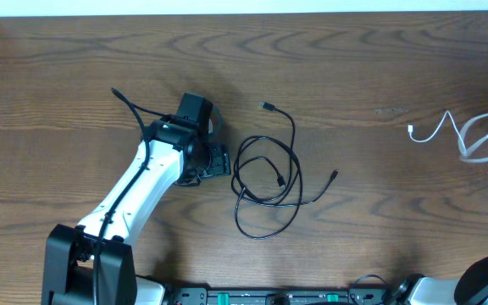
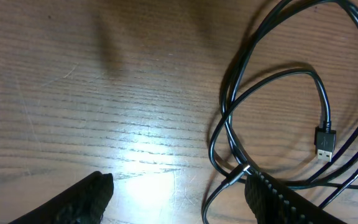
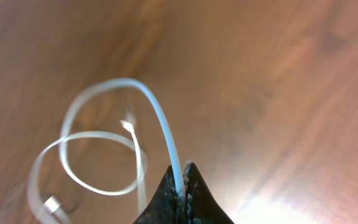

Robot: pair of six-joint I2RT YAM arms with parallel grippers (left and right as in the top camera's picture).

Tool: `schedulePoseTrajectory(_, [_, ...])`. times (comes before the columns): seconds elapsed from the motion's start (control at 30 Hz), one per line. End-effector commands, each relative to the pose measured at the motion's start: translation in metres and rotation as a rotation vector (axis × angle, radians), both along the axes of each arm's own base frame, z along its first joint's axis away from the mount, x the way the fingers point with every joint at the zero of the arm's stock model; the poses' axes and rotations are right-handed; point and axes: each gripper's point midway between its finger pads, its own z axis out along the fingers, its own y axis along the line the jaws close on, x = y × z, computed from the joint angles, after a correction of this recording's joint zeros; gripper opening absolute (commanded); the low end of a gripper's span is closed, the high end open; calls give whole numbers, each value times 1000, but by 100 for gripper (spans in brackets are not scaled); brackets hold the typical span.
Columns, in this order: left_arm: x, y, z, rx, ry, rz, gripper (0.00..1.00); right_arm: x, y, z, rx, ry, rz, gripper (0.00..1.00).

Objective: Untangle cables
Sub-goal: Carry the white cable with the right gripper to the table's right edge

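Both seem limp, light: right fingers (image 3: 166, 200) clench the white cable (image 3: 165, 127); left fingers (image 2: 82, 200), spread, should pinch the black cable's (image 2: 325, 142) loop.

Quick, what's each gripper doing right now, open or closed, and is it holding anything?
Left gripper: open, holding nothing, right finger at the black cable.
Right gripper: shut on the white cable.

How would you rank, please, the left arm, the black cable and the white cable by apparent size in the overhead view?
The left arm, largest.
Then the black cable, loosely coiled.
Last the white cable, though it reaches the frame's edge.
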Motion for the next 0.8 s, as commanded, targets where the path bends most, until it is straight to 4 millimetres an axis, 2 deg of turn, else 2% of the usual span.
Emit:
schedulePoseTrajectory(0.0, [-5,1,-5,-3,26,11,73,-33,-30,1,17,-11,-182,1])
schedulePoseTrajectory(0.1, [-5,1,-5,-3,26,11,73,-41,-37,-1,75,-60,-241,1])
schedulePoseTrajectory(0.23, [-5,1,-5,-2,27,10,73,-29,-37,3,108,-131,-211,1])
schedulePoseTrajectory(0.3, [-5,1,-5,-2,27,10,73,-22,-36,6,101,-150,-187,4])
schedulePoseTrajectory(0.33, [-5,1,-5,-2,27,10,73,-18,-35,7,99,-157,-168,10])
schedulePoseTrajectory(0.37, [-5,1,-5,-2,27,10,73,-13,-33,9,101,-172,-139,20])
schedulePoseTrajectory(0.4, [-5,1,-5,-2,26,11,73,-7,-31,10,108,-192,-118,39])
schedulePoseTrajectory(0.47, [-5,1,-5,-2,26,11,73,6,-23,14,132,-233,-46,59])
schedulePoseTrajectory(0.5, [-5,1,-5,-2,27,10,73,12,-18,16,152,-257,-8,64])
schedulePoseTrajectory(0.6, [-5,1,-5,-2,26,10,73,24,-3,19,213,-305,71,65])
schedulePoseTrajectory(0.7, [-4,1,-5,-2,26,11,73,34,21,20,287,-328,185,63])
schedulePoseTrajectory(0.77, [-4,1,-5,-2,26,11,73,34,42,13,337,-293,240,60])
